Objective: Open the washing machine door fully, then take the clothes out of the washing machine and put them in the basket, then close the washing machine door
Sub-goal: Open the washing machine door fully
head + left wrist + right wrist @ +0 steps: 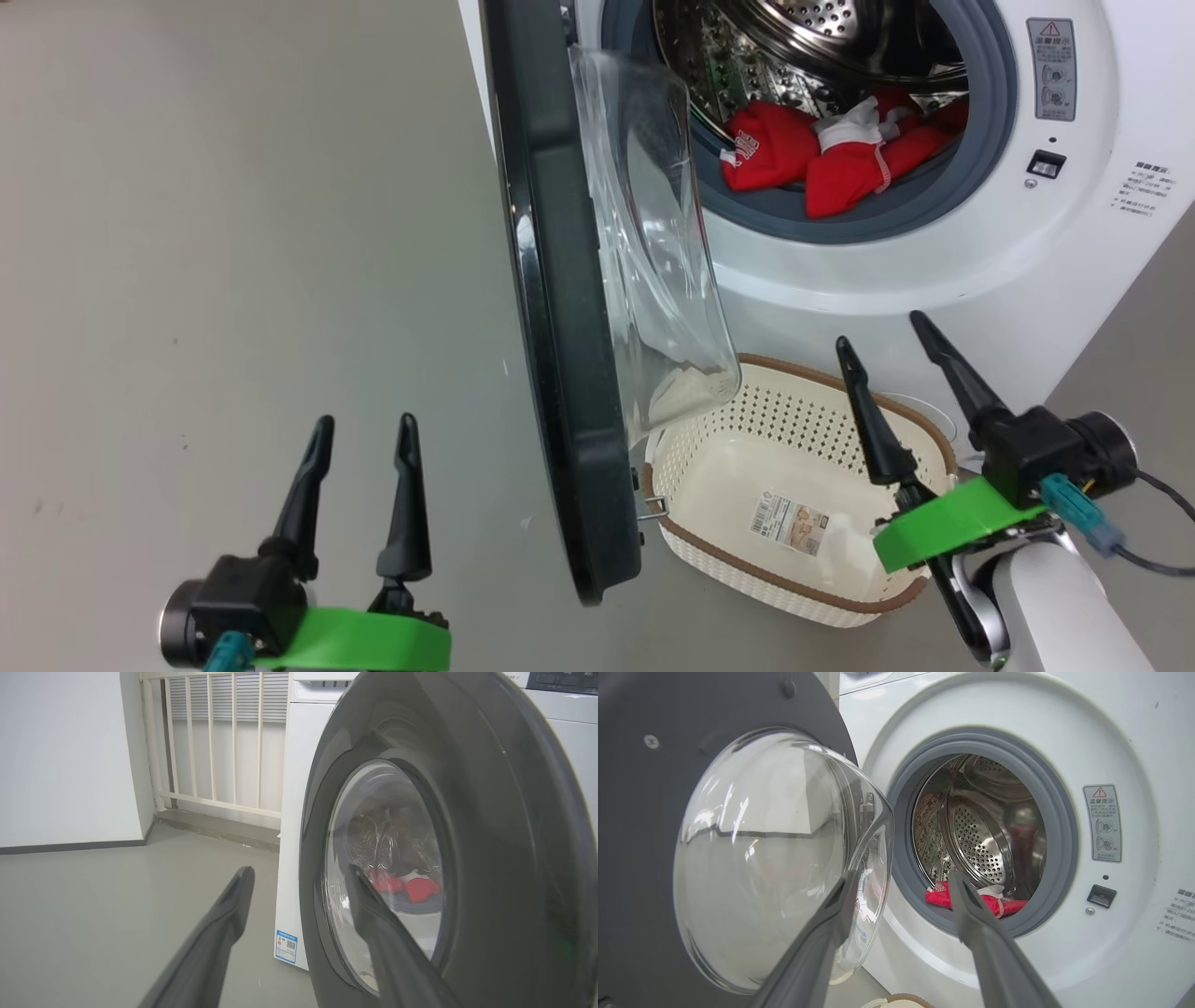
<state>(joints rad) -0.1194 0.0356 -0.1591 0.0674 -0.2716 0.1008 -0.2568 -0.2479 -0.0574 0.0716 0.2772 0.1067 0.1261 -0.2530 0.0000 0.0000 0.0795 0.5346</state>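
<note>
My left fingers (408, 485) are spread apart and grip nothing, hanging over the bare floor (187, 233) to the left of the washing machine door (560, 308). My right fingers (873, 420) are parted too and hold nothing, poised above the right end of the basket (803, 378) and pointing towards the washing machine (1074, 280). The door stands swung out, edge-on between my two arms, its glass bowl (653, 252) bulging towards the machine. The red and white clothes (831, 154) lie at the bottom of the steel drum (747, 47), right against the grey rubber ring (878, 219). The basket sits on the floor before the machine, just beside the door's lower edge, a paper label (789, 525) on its bottom.
</note>
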